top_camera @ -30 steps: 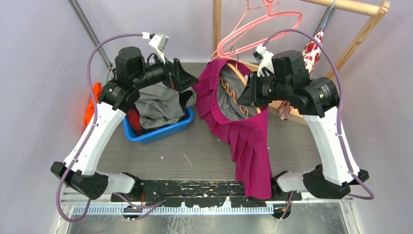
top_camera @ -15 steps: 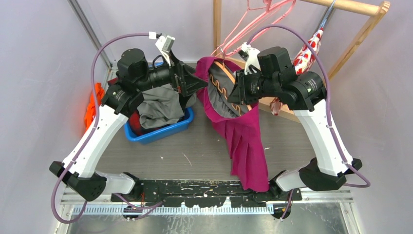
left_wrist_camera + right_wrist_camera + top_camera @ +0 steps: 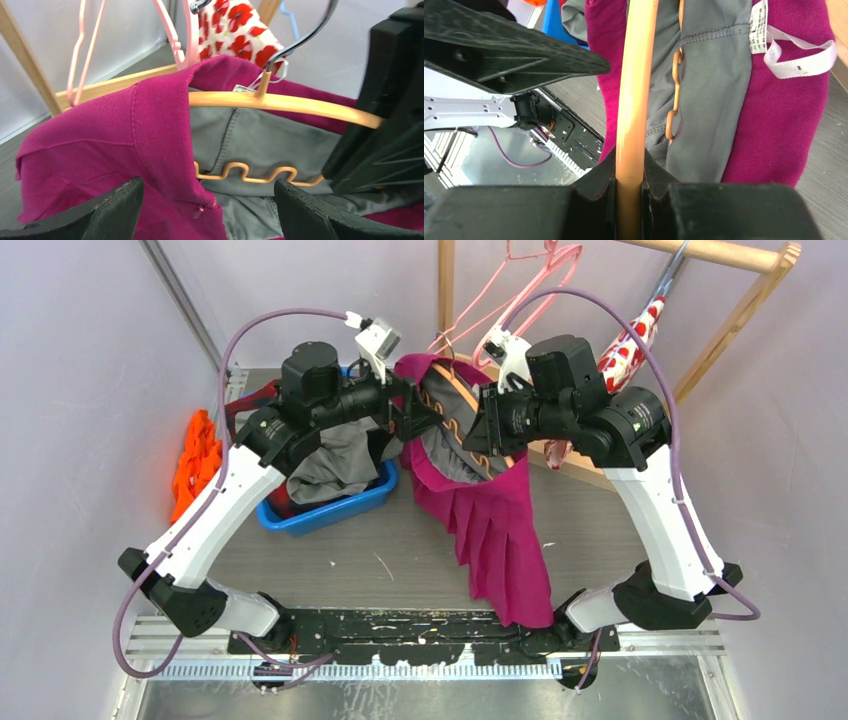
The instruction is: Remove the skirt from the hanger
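Note:
A magenta pleated skirt (image 3: 495, 530) with grey lining hangs on an orange hanger (image 3: 463, 392), its hem trailing to the table's near edge. My right gripper (image 3: 487, 432) is shut on the hanger's bar (image 3: 633, 100), holding it up in the air. My left gripper (image 3: 420, 418) is open, its fingers (image 3: 100, 212) spread on either side of the skirt's waistband (image 3: 155, 135), which still sits over the hanger's end. The hanger's wavy lower bar (image 3: 245, 172) shows against the lining.
A blue bin (image 3: 330, 505) holding grey clothes stands at the left. A wooden rack (image 3: 720, 255) at the back carries pink hangers (image 3: 520, 280) and a poppy-print garment (image 3: 630, 345). An orange cloth (image 3: 195, 455) lies at the far left.
My left gripper has moved right, from over the blue bin to the skirt's waistband. My right gripper has shifted the hanger and skirt slightly left.

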